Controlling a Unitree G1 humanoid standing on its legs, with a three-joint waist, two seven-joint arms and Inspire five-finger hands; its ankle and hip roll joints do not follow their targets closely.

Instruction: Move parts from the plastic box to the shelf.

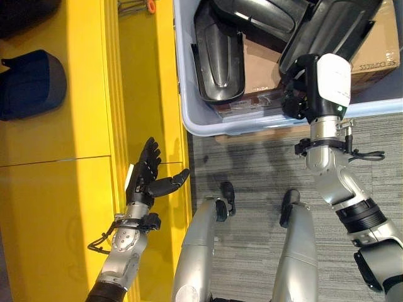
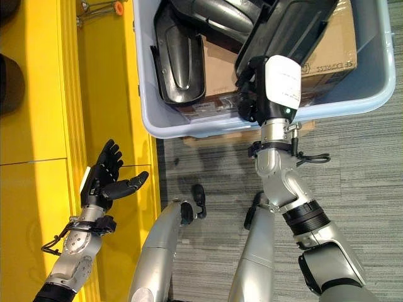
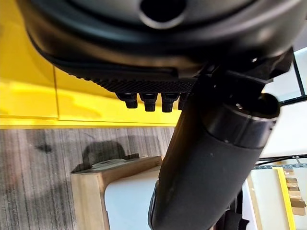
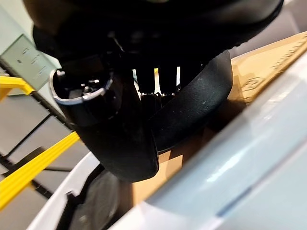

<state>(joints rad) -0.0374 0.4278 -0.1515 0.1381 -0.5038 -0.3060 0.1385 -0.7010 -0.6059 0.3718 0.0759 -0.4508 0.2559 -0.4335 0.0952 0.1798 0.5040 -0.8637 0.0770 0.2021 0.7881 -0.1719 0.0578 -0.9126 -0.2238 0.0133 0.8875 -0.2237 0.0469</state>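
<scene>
- The plastic box [image 1: 189,94] is pale blue-grey with a rounded rim; its near wall lies just under the right hand [image 1: 301,88], which reaches over it.
- A black glossy part [image 1: 334,28] lies tilted in the box, its lower edge in the curled fingers of the right hand.
- A second black scooped part [image 1: 219,53] lies in the box, beside that hand toward the shelf.
- A third dark part [image 1: 255,14] lies beyond the hand.
- The yellow shelf [image 1: 56,132] lies beneath the spread left hand [image 1: 146,177].

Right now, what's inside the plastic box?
The plastic box holds black moulded parts lying on a cardboard box. The right hand grips one part by its edge. The cardboard box under them is only partly covered.
</scene>
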